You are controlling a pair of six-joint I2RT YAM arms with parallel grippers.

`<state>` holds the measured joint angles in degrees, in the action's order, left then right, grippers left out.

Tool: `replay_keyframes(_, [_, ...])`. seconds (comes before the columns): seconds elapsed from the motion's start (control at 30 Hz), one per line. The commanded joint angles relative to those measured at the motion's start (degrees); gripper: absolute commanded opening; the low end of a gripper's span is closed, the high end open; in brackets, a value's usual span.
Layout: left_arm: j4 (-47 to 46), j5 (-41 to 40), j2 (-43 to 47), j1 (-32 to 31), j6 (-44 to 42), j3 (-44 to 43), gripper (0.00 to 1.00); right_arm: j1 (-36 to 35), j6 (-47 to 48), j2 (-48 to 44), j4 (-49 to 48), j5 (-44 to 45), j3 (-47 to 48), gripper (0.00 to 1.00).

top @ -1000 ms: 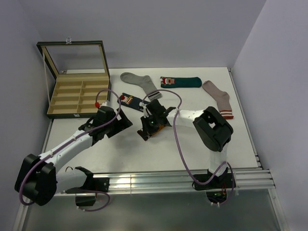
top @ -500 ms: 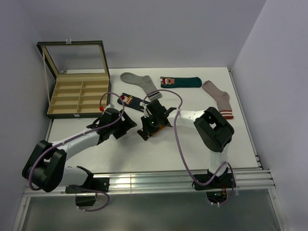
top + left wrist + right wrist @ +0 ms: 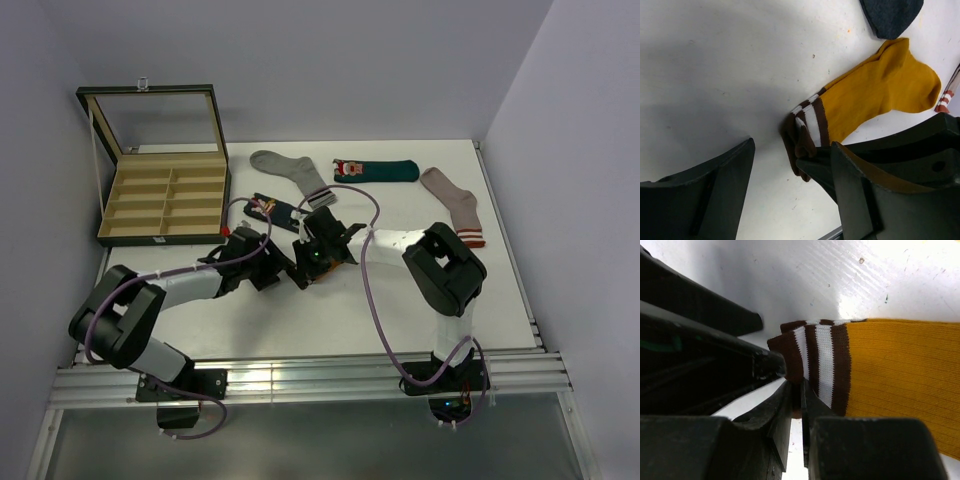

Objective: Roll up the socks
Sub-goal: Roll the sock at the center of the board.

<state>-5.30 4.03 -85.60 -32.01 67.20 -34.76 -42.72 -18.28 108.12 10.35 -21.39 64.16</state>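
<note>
The left gripper (image 3: 791, 145) is shown with fingers wide apart, set either side of the mustard sock (image 3: 875, 95) at its striped cuff. The cuff's brown edge is pinched between the nearly closed fingers of the right gripper (image 3: 800, 382). The sock is laid flat on the white table (image 3: 715, 60).

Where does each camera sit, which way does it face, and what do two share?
Top external: above and behind, looking down on the table; left arm and right arm show.
Left wrist: looks down at the mustard sock; left tool straddles its striped cuff.
Right wrist: close on that cuff; right tool pinches it.
Shared: both wrist views show the cuff.
</note>
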Motion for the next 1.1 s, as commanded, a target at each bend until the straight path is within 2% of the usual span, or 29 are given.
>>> replay_keyframes(0.0, [-0.32, 0.19, -2.19, -0.95, 0.65, -0.75, 0.68, -0.26, 0.09, -2.56, -1.30, 2.14, -0.62, 0.18])
replay_keyframes(0.23, [-0.15, 0.19, -5.01, -1.74, 0.65, -1.62, 0.58, -0.43, 0.09, -3.00, -1.74, 2.49, -0.79, 0.22])
replay_keyframes(0.3, [-0.24, -0.25, -5.80, -1.83, 0.74, -1.89, 0.52, -0.52, 0.18, -3.17, -1.74, 2.58, -0.79, 0.23])
replay_keyframes(0.53, [0.11, -1.04, -8.88, -1.92, 0.30, -3.12, 0.48, -1.22, 0.79, -3.88, -1.65, 3.10, -1.05, 0.26])
replay_keyframes(0.73, [0.38, -1.75, -9.58, -1.92, 0.39, -3.20, 0.39, -1.84, 1.06, -4.05, -2.09, 3.46, -1.23, 0.28])
replay_keyframes(0.97, [1.69, -2.27, -8.44, -1.83, 0.21, -3.21, 0.08, -2.19, 0.79, -6.68, -3.05, 6.44, -2.63, 0.35])
replay_keyframes(1.07, [3.27, -2.62, -6.86, -1.92, -0.05, -3.47, 0.00, -2.81, 1.14, -10.11, -4.37, 10.48, -4.22, 0.40])
